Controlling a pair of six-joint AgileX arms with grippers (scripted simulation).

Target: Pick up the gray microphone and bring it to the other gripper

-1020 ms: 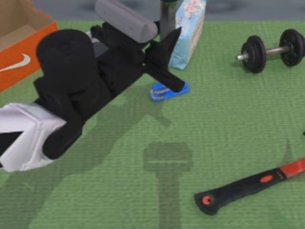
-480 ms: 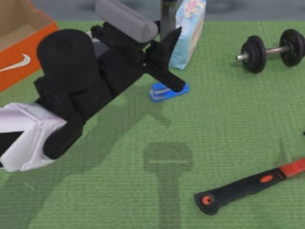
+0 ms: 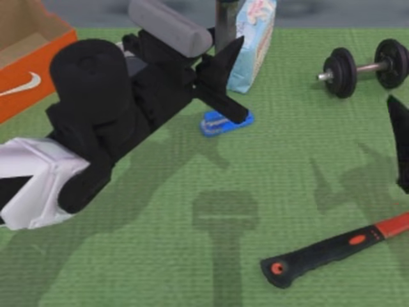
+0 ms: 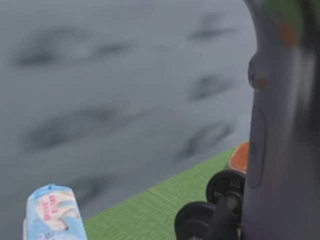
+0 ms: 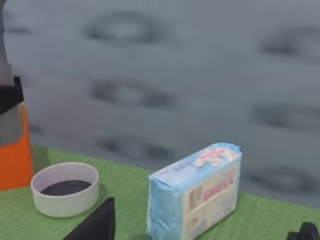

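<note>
My left gripper (image 3: 225,67) is raised over the back left of the mat and is shut on the gray microphone (image 3: 225,22), which shows as a dark gray upright cylinder. In the left wrist view the microphone's gray handle (image 4: 282,125) fills one side, with one black fingertip (image 4: 222,220) against it. The foam head is out of view. The other gripper, my right gripper (image 3: 401,137), pokes in at the right edge of the top view, far from the microphone. Both fingers of it show in the right wrist view, with nothing held.
An orange shoe box (image 3: 25,70) stands at the back left. A pale blue tissue pack (image 3: 252,41) is behind the left gripper and a blue stapler (image 3: 227,121) under it. A dumbbell (image 3: 364,67) lies back right, a black-and-red hammer (image 3: 332,249) front right. A white bowl (image 5: 65,190) sits near the box.
My right gripper has come into the top view at the right edge, and new shadows of it fall on the mat. The left arm and the microphone have barely moved.
</note>
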